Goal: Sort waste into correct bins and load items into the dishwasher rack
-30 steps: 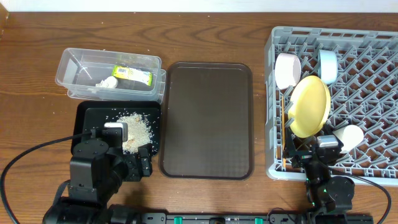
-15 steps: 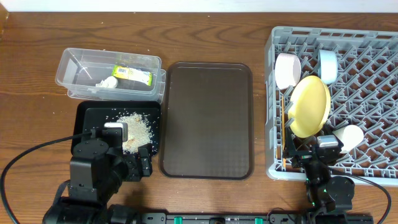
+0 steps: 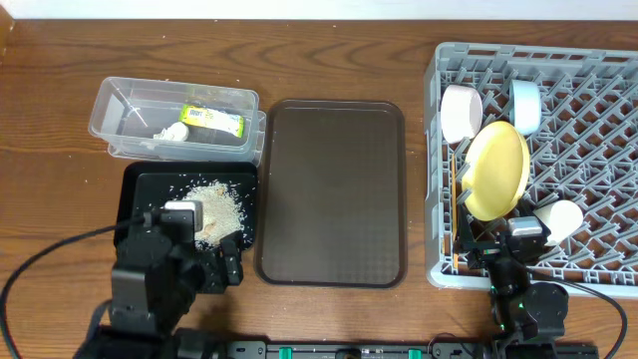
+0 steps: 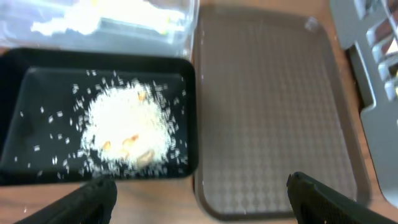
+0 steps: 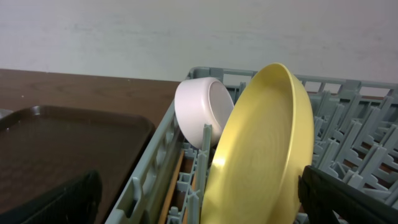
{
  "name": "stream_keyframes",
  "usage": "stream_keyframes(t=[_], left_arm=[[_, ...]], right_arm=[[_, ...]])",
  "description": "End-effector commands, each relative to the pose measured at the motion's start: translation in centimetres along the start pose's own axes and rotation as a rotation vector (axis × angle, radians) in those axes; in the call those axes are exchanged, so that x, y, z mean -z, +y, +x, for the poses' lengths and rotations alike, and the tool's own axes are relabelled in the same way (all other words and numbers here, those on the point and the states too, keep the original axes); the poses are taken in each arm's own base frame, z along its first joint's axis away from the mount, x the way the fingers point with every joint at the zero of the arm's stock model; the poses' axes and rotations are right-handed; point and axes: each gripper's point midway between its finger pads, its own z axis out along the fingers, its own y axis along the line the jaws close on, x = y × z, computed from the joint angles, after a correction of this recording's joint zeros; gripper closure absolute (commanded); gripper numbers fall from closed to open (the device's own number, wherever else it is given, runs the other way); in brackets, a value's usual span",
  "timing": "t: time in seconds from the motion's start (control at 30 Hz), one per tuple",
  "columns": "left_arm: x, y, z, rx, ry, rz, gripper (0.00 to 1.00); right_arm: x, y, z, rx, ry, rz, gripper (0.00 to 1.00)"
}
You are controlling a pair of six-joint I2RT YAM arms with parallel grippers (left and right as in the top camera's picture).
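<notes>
The grey dishwasher rack (image 3: 598, 120) on the right holds the yellow plate (image 3: 496, 170) on edge, the white bowl (image 3: 461, 110), the pale blue bowl (image 3: 525, 105), the small cup (image 3: 558, 219) and the chopsticks (image 3: 454, 199) along its left wall. The clear tub (image 3: 120, 110) holds the snack wrapper (image 3: 212, 120) and crumpled paper (image 3: 171, 132). The black tray (image 3: 135, 179) holds a rice heap (image 3: 214, 204). My left gripper (image 4: 202, 202) is open and empty over the black tray's front right corner. My right gripper (image 5: 205, 205) is open and empty at the rack's front left, before the plate (image 5: 267, 143).
The large dark brown serving tray (image 3: 332, 194) lies bare between the bins and the rack. Bare wooden table shows behind the bins and tray. In the right wrist view the white bowl (image 5: 202, 109) leans beside the plate, against the rack wall (image 5: 149, 168).
My left arm is only just starting to move. The right arm and all objects are unmoved.
</notes>
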Motion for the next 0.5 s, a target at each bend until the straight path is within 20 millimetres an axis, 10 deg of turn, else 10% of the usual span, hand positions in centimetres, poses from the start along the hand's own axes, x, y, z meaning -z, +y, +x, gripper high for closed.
stream_keyframes(t=[0.0,0.47], left_arm=[[-0.7,1.1,0.7,-0.006,-0.057,-0.032,0.10],[-5.4,3.5,-1.0,-0.051,-0.546,-0.035,0.10]], right_arm=[[0.0,-0.2,0.1,-0.003,0.000,0.008,0.01],[0.0,-0.2,0.1,-0.003,0.000,0.007,0.01]])
